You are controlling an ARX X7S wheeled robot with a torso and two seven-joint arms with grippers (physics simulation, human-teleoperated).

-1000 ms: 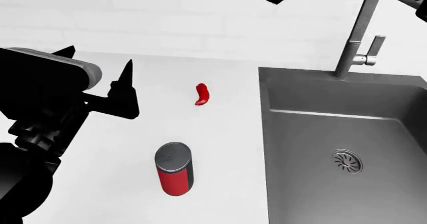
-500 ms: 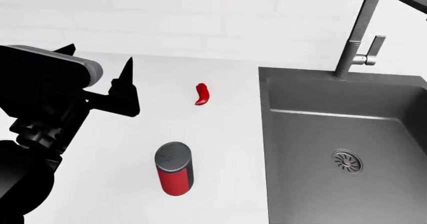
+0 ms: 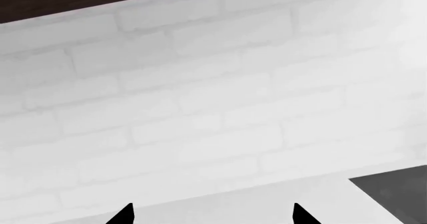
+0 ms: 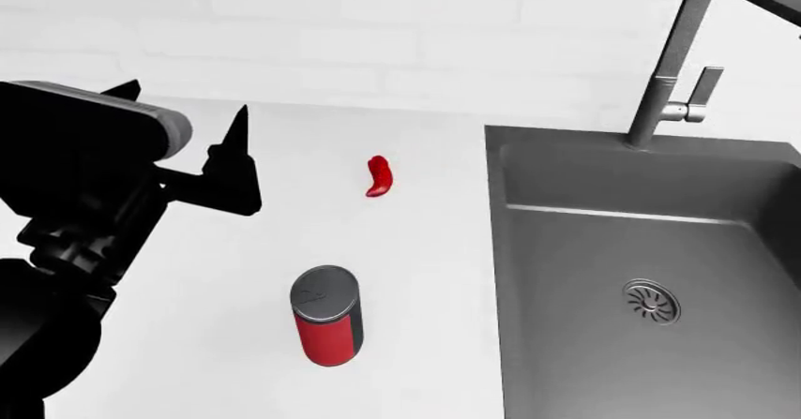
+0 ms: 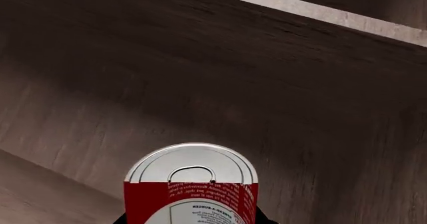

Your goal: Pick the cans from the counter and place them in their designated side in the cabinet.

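Broadly, the flat white counter (image 4: pixel 414 250) fills the middle of the head view, with a white brick wall (image 4: pixel 375 35) across the top of the frame. Set into the counter at the right is the dark grey rectangular sink (image 4: pixel 639 278), its round drain (image 4: pixel 652 301) at the lower right and an angular grey metal tap (image 4: pixel 682 63) rising at the upper right.

At the left edge of that view hangs the black left gripper (image 4: pixel 188 128), above the counter, its two pointed fingers apart with nothing between them. In the left wrist view the same tips (image 3: pixel 127 214) show at the bottom of the frame, facing the brick wall.

Lower centre in the head view, the red-and-black cylindrical can with a grey metal lid (image 4: pixel 328 316) stands upright on the counter, left of the sink. Above it, well apart, lies a small red chilli pepper (image 4: pixel 378 176).

In the right wrist view, a red-and-white lettered can with a ring-pull lid (image 5: pixel 191 186) sits at the bottom centre against brown wooden cabinet panels (image 5: pixel 267 83). Dark bits of the right gripper show at the can's sides; whether it clamps the can I cannot tell.
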